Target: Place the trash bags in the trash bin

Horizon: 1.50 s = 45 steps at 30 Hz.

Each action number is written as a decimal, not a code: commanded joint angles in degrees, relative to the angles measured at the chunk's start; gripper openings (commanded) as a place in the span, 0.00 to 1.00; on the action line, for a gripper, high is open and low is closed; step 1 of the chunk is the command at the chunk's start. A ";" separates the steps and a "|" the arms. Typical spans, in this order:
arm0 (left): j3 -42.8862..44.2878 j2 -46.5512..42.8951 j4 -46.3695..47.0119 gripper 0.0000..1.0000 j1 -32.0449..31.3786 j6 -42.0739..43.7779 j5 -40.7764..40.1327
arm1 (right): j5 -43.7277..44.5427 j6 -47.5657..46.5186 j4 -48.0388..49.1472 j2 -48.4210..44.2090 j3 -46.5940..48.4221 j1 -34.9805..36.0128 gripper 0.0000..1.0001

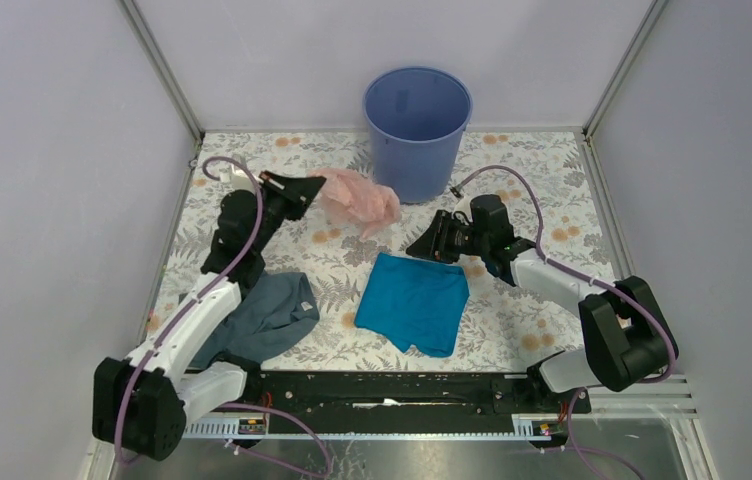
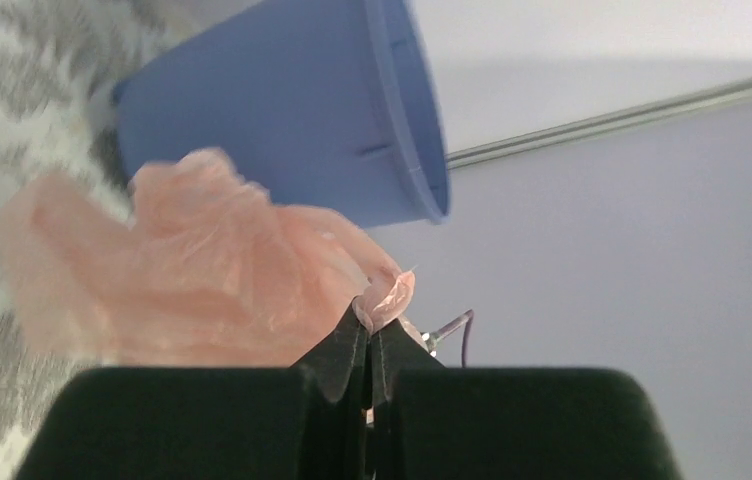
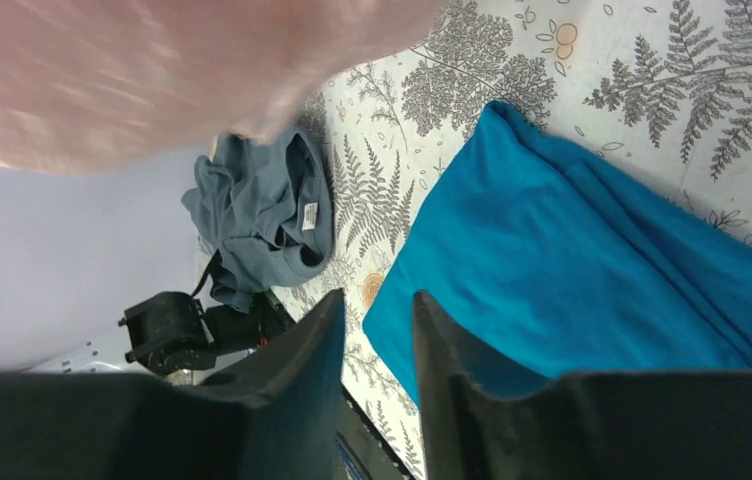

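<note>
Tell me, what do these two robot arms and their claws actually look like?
Both the left arm and the right arm have white links between chunky black joints, with a thin purple cable looping loosely alongside each. The left gripper and the right gripper are matte black, each ending in two flat, tapering fingers.

Top cam looks down; wrist cams close, share pink bag (image 2: 202, 260).

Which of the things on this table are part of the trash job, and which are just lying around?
For the job:
- pink trash bag, pinched in the left gripper
- blue trash bin, upright at the back

Just lying about:
- teal cloth, flat in the middle
- grey cloth, crumpled toward the near edge
</note>
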 commanded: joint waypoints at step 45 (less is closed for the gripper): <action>-17.41 -6.35 -4.50 0.00 13.20 15.22 25.32 | 18.61 -9.61 64.12 33.90 3.25 13.51 0.69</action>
